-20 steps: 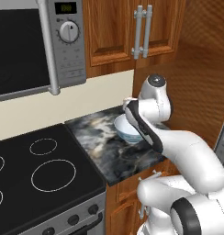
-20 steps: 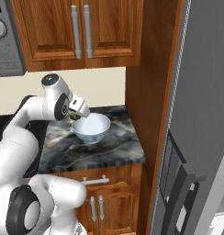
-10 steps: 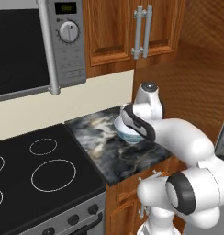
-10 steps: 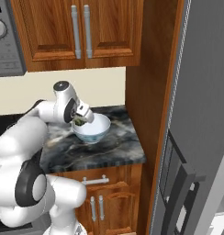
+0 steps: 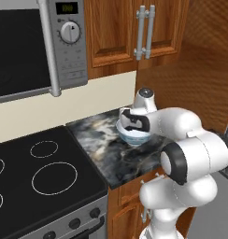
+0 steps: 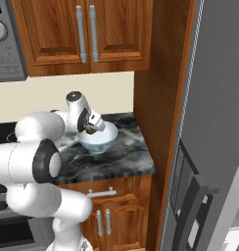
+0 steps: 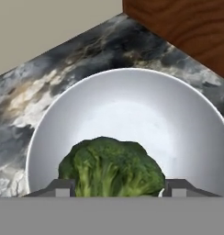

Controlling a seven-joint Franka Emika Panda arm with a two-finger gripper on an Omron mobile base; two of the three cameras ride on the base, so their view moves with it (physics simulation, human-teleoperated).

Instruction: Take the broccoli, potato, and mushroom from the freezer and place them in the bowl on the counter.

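Gripper (image 7: 117,186) is set wide around the broccoli (image 7: 113,167), floret pinched between the two fingertips (image 7: 62,187), one tip at each side of it, hanging over the inside of the bowl (image 7: 132,105). In hand view broccoli sits at 6 o'clock of the bowl, over its near wall; can't tell if it touches the bowl surface. Rest of the bowl interior is bare white. Bowl stands on the counter (image 7: 49,87), marbled slab showing around its rim from 7 to 2 o'clock, wooden side panel (image 7: 187,27) at 1 o'clock. Right base view: gripper (image 6: 92,128) at the bowl's (image 6: 98,139) 10 o'clock rim, broccoli (image 6: 90,130) a small dark green bit right at the rim; counter (image 6: 121,157) runs to the wood panel, the freezer (image 6: 214,147) at 3 o'clock, well apart from bowl. Left base view: bowl (image 5: 132,136) partly hidden behind the arm's wrist, stovetop (image 5: 41,177) at 8 o'clock of it, microwave (image 5: 36,46) at 10 o'clock.
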